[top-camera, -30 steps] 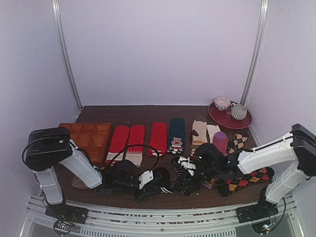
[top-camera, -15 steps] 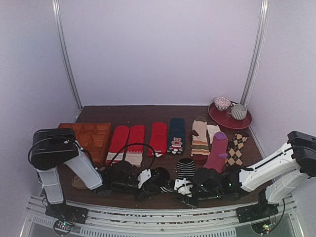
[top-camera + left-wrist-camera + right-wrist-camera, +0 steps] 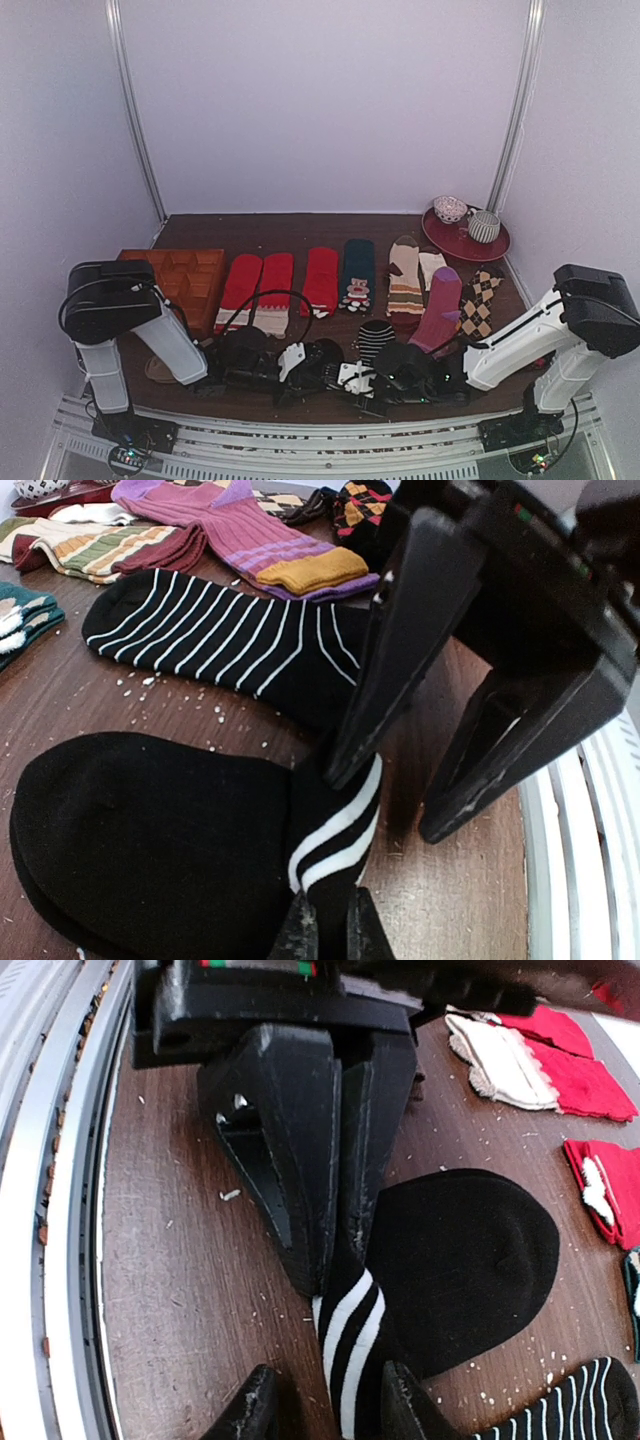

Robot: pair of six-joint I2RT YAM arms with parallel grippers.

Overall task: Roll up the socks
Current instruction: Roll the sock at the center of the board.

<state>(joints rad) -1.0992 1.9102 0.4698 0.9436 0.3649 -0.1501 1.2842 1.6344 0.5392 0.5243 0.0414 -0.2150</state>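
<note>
Nothing is rolled yet: your left gripper [image 3: 328,935] pinches the white-banded cuff [image 3: 338,830] of the black ankle sock [image 3: 150,830], your right gripper [image 3: 325,1400] is spread astride it, and the thin-striped black sock [image 3: 220,640] lies flat.

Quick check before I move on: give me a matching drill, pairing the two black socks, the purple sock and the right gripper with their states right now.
Things:
1. black sock with white-banded cuff
2. thin-striped black sock
3. purple sock
4. right gripper

States:
A. open, fingers on either side of a cuff
B. lies loose between the other two socks
C. cuff pinched in the left gripper
D. has a mustard-yellow cuff

Pairs: 1-C, 2-B, 3-D, 4-A
</note>
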